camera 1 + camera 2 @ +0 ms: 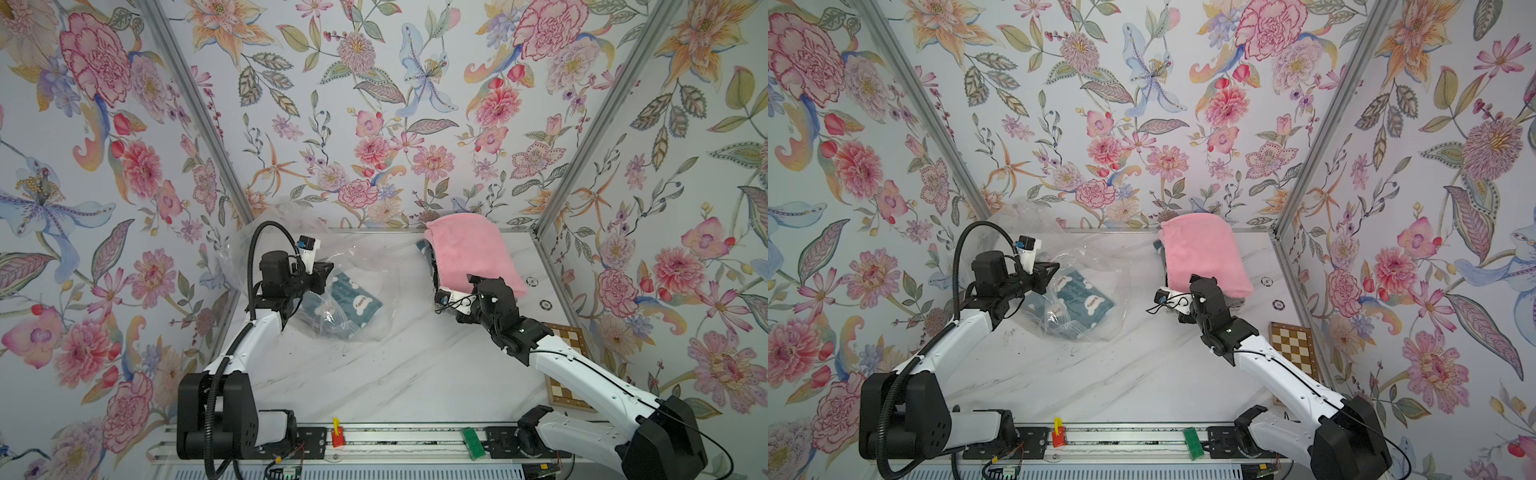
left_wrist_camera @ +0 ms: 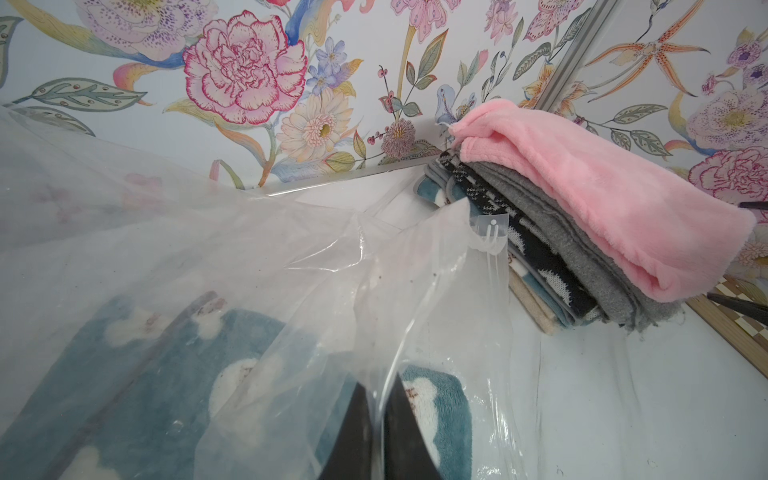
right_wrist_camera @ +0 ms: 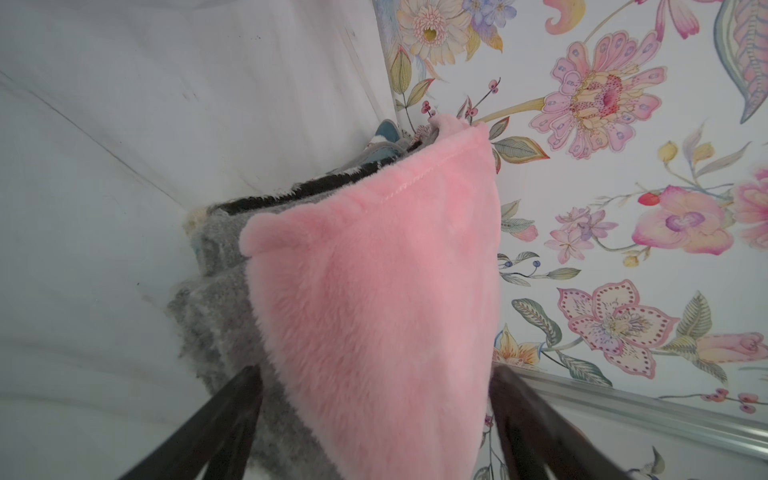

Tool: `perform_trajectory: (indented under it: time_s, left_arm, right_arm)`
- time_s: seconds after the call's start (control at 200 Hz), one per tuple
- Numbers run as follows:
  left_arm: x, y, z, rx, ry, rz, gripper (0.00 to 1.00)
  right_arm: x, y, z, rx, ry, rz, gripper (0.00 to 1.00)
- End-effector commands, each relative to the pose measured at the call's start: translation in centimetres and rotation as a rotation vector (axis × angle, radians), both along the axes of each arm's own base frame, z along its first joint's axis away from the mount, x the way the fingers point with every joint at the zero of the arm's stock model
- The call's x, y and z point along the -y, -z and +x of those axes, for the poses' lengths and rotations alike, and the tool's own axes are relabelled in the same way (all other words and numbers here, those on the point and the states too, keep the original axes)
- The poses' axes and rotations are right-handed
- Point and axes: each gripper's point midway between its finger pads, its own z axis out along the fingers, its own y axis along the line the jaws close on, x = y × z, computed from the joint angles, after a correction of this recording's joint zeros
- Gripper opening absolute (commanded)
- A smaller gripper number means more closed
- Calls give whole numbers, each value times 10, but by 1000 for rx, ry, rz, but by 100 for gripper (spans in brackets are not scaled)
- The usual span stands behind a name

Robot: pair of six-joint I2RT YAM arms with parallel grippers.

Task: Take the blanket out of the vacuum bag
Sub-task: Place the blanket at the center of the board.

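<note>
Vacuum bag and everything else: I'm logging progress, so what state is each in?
vacuum bag: crumpled, pinched by the left gripper
teal blanket: folded, inside the bag
pink blanket: folded, atop the stack
left gripper: shut on the bag
right gripper: open, jaws either side of the pink blanket

Pink blanket (image 3: 374, 311) atop grey folded stack (image 3: 216, 299), jaws spread either side, floral wall (image 3: 623, 208)

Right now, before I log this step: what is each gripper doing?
Left gripper: shut on the vacuum bag.
Right gripper: open, jaws astride the pink blanket, not gripping.
</note>
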Motion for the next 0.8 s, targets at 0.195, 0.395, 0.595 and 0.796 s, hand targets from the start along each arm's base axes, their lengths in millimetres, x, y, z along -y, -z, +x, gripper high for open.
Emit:
perform_trajectory:
  time_s: [0.195, 0.395, 0.595, 0.796]
  left_arm:
    - [-5, -24, 4, 70, -14, 22, 10]
    - [-5, -25, 4, 71, -12, 20, 10]
    - [-5, -24, 4, 69, -12, 19, 10]
    - [-4, -25, 4, 70, -11, 19, 10]
  right_arm:
    - [-1, 22, 23, -27, 35, -57, 76]
    - [-2, 16, 31, 2, 41, -65, 54]
    - [-2, 6, 29, 17, 34, -32, 49]
    - [-3, -5, 34, 16, 37, 18, 20]
